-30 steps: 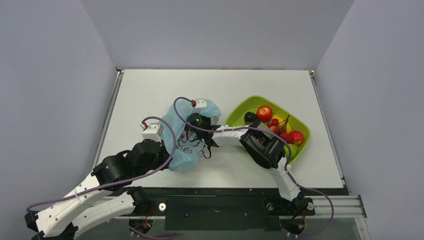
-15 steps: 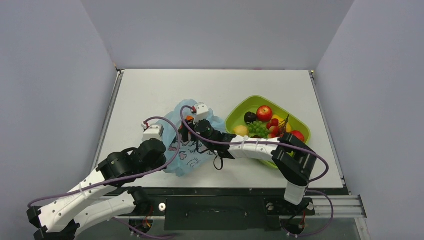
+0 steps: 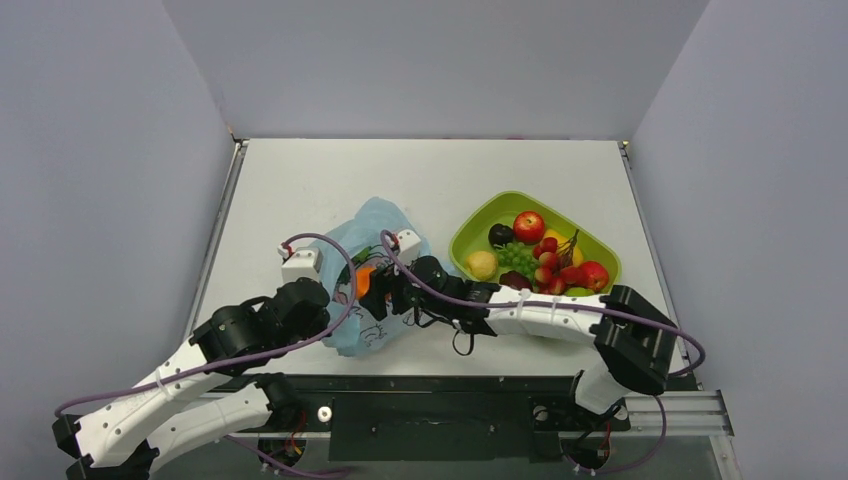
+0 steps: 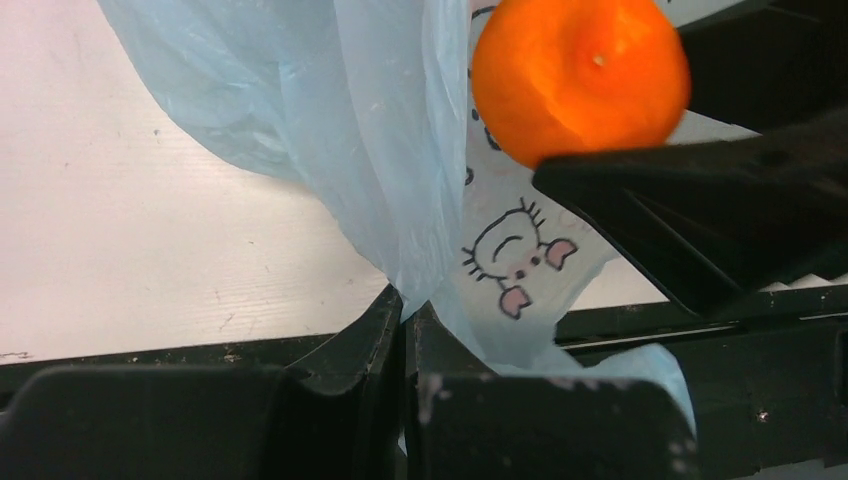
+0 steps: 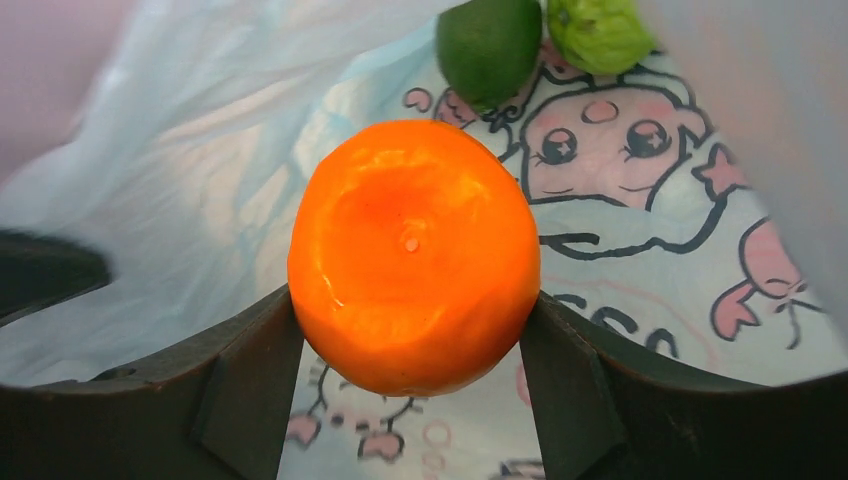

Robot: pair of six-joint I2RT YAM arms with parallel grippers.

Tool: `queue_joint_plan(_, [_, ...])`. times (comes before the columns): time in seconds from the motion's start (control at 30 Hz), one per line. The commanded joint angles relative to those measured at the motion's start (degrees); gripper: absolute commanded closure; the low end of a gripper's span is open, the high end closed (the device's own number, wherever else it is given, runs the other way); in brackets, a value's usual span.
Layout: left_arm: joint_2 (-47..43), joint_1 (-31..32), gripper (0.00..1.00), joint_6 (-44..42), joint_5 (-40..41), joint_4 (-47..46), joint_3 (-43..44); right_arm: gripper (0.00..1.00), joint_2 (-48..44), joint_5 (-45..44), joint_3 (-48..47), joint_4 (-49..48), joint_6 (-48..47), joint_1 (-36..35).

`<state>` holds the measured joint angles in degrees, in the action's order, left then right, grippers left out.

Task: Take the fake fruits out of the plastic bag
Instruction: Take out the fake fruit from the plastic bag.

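The plastic bag (image 3: 375,222) lay crumpled on the white worktop (image 3: 300,190), a little toward nine o'clock from the worktop's middle in the top view. The left gripper (image 4: 405,330) was shut tight on a fold of the bag's thin blue film at the bag's seven o'clock side, its two fingers pressed together with the plastic pinched between them. The right gripper (image 5: 413,310) reached into the bag from four o'clock and held the orange (image 5: 413,255), one finger pressed against each side of the fruit. In the top view the orange (image 3: 365,281) showed near the bag's middle.

Deeper in the bag, at twelve o'clock from the orange in the right wrist view, the dark green oval (image 5: 488,45) and the bumpy light-green ball (image 5: 598,32) lay side by side on the printed cartoon lining.

A green tray (image 3: 475,222) sat at three o'clock from the bag, near it, holding a red apple (image 3: 528,226), green grapes (image 3: 517,258), a lemon (image 3: 482,264) and other fruits.
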<state>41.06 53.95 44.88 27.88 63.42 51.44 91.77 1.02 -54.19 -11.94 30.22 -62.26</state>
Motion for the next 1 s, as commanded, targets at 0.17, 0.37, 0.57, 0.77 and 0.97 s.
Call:
queue_joint_plan(0.17, [-2.67, 0.01, 1.00, 0.80, 1.53, -0.22, 1.12, 1.00, -15.56, -5.43, -2.80, 15.21, -3.19, -1.49])
queue_joint_plan(0.37, [-3.43, 0.01, 1.00, 1.04, 1.89, -0.29, 0.99, 1.00, -22.90, -2.45, -2.24, 20.18, -1.41, -1.46])
queue_joint_plan(0.57, [-3.35, 0.01, 1.00, 0.86, 1.48, -0.44, 0.98, 1.00, -23.40, 11.69, -3.03, 24.11, 2.45, -1.61])
queue_joint_plan(0.77, [-2.52, 0.01, 1.00, 0.65, 1.21, -0.53, 1.01, 1.00, -22.98, 25.17, -2.45, 19.98, 5.06, -1.63])
queue_joint_plan(0.97, [-2.03, 0.01, 1.00, 1.24, 1.92, 0.03, 1.12, 1.00, -19.98, 29.06, 0.32, -2.17, 12.38, -2.36])
